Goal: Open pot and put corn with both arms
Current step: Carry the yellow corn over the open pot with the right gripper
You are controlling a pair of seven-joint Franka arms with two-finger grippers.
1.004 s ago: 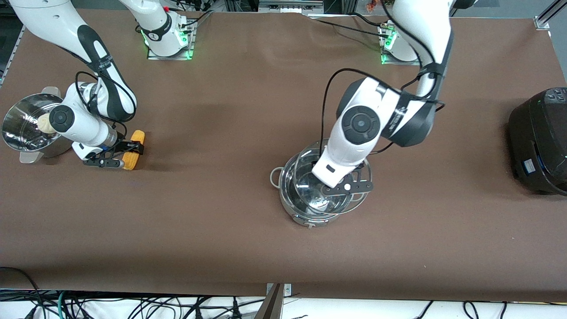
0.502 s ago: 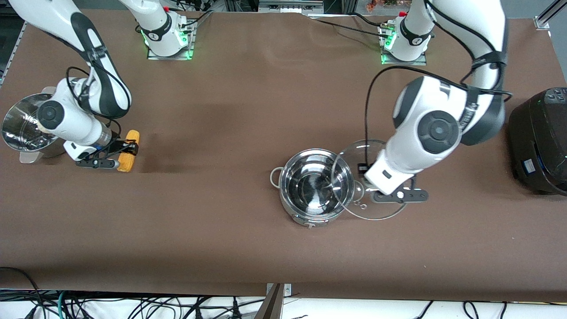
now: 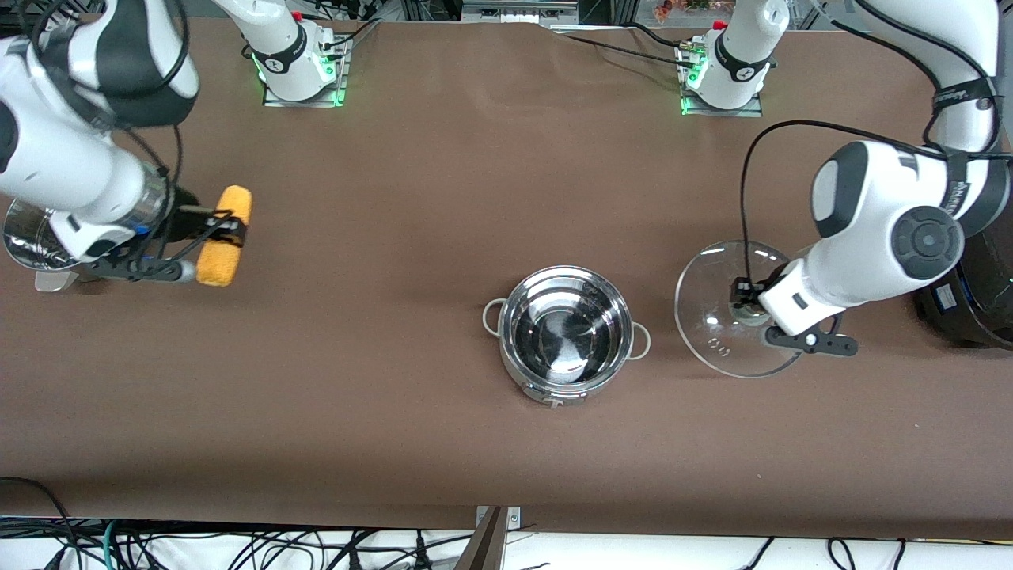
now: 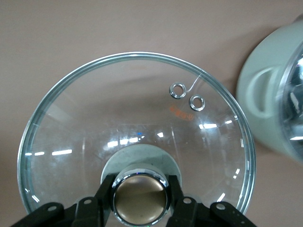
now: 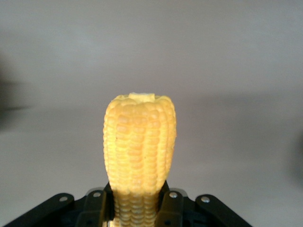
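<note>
Corn lifted, pot open (lid off)
Right gripper clamps corn crosswise near the right arm's table edge; left gripper pinches lid knob.

steamer basket at right arm's end | black cooker at left arm's end

A wide brown tabletop fills the scene under even light, with a black appliance at the left arm's end, tangled cables along its near edge, and metal framing at one corner.
</note>
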